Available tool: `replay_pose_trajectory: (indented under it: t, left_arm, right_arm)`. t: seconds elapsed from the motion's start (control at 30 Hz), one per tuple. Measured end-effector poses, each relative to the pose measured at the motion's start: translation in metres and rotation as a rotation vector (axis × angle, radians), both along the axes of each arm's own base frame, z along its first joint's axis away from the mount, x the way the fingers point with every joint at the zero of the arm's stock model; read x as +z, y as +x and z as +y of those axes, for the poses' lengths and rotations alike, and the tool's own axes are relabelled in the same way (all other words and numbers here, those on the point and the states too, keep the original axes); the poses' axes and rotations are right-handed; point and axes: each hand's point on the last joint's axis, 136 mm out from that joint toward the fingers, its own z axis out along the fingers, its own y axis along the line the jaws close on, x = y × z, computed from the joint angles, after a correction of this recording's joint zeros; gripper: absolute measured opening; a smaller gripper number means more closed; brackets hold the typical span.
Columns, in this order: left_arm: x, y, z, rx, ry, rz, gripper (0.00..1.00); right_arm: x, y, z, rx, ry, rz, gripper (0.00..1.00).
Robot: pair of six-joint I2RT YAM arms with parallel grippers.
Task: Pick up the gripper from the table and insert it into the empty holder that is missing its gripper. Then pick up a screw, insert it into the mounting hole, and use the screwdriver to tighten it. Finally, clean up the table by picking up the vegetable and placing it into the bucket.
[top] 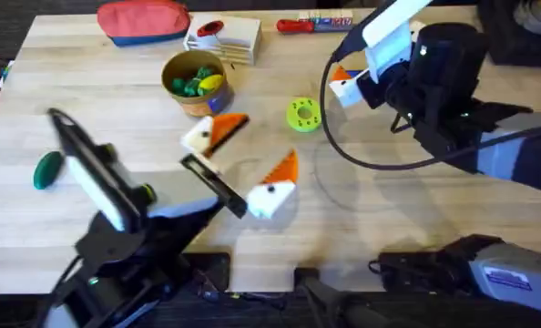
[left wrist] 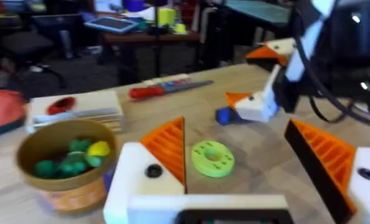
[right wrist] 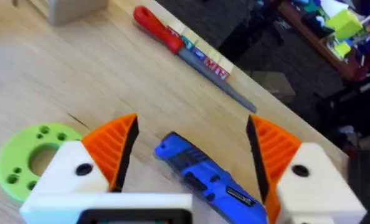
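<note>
My right gripper (top: 345, 80) (right wrist: 191, 149) stands open at the table's (top: 116, 109) far right, its orange pads on either side of the thick blue screwdriver (right wrist: 203, 175) (left wrist: 225, 115), which lies flat on the wood. Mid-table, my left gripper (top: 250, 159) (left wrist: 244, 155) is open with nothing between its fingers, pointing toward the lime-green disc (top: 301, 114) (left wrist: 213, 158). The yellow-tan bucket (top: 195, 80) (left wrist: 66, 163) holds green and yellow toy pieces. The dark-green vegetable (top: 47, 169) lies at the left edge. The loose gripper, the holder and the screw are out of view.
A red zip pouch (top: 143, 20) and a stack of wooden pieces (top: 223, 36) sit at the back. A slim red-handled file (top: 311, 25) (right wrist: 179, 43) lies along the far edge. A black cable (top: 343, 150) loops over the table by the right arm.
</note>
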Motion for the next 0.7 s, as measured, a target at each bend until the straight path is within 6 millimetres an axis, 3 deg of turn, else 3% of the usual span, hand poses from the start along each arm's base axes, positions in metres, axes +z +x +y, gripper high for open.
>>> replay_pose_trajectory:
  t: [0.1,0.23,0.37,0.53,0.7]
  left_arm:
    - [0.032,0.009,0.034,0.181,-0.004,0.030,0.986]
    - [0.080,0.004,0.091,0.417,0.005,0.111,0.985]
    - [0.102,-0.007,0.138,0.615,0.083,0.244,0.985]
    - [0.119,-0.025,0.174,0.762,0.179,0.399,0.985]
    - [0.139,-0.033,0.181,0.796,0.210,0.492,0.985]
  right_arm:
    - [0.010,-0.005,0.014,0.025,0.041,-0.021,0.993]
    - [0.016,-0.011,0.031,0.063,0.068,-0.034,0.992]
    - [0.018,-0.015,0.044,0.093,0.077,-0.037,0.992]
    - [0.022,-0.016,0.049,0.105,0.086,-0.055,0.992]
    - [0.025,-0.015,0.049,0.105,0.093,-0.063,0.992]
